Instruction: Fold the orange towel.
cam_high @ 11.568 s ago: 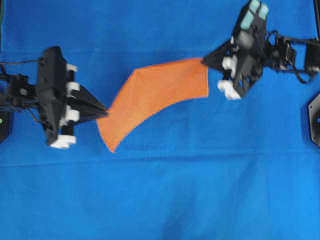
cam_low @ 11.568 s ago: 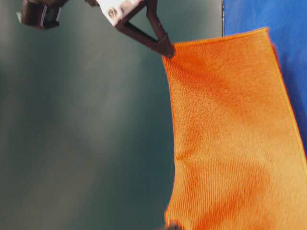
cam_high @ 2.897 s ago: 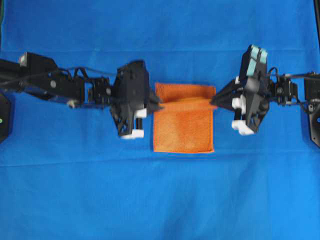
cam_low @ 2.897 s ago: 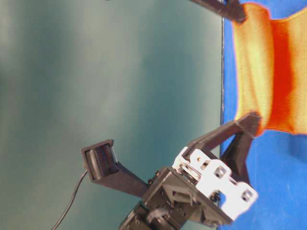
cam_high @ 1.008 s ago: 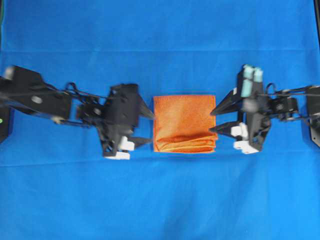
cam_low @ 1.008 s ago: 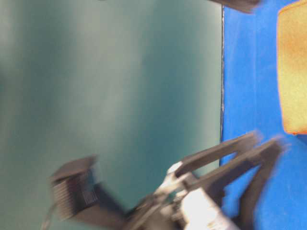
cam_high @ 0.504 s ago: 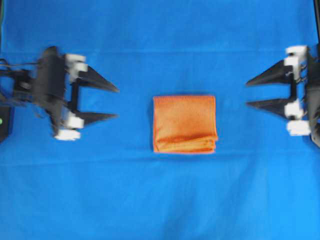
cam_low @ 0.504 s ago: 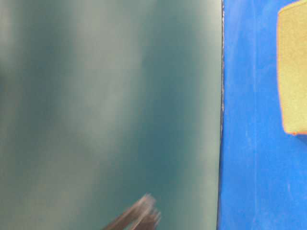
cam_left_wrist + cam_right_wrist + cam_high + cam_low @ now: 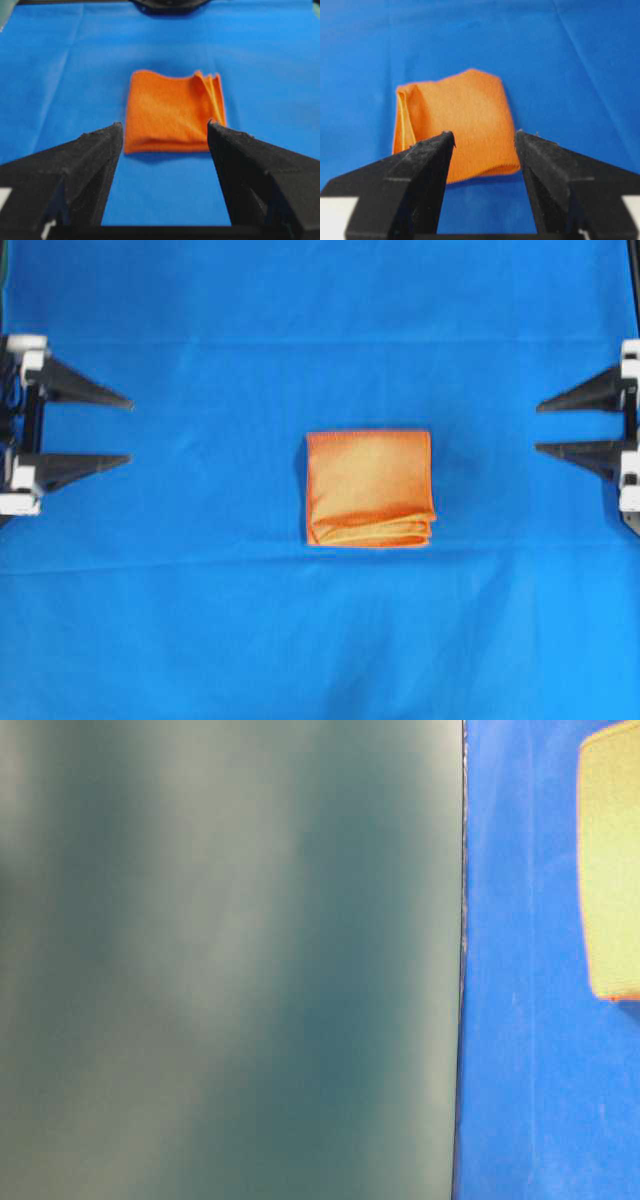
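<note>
Overhead: the orange towel (image 9: pixel 369 489) lies folded into a compact square at the middle of the blue cloth (image 9: pixel 320 640), layered edges at its lower side. Left gripper (image 9: pixel 128 429) and right gripper (image 9: pixel 540 428) stand at opposite edges, jaws spread, empty, well apart from it. Table-level: towel partly seen at frame's right. Wrist views: both grippers' fingers parted, towel beyond them.

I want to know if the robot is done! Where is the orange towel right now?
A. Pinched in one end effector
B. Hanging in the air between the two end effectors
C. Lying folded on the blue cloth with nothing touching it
C: the orange towel lies folded on the blue cloth, with the left end effector and right end effector open and far off to each side.
</note>
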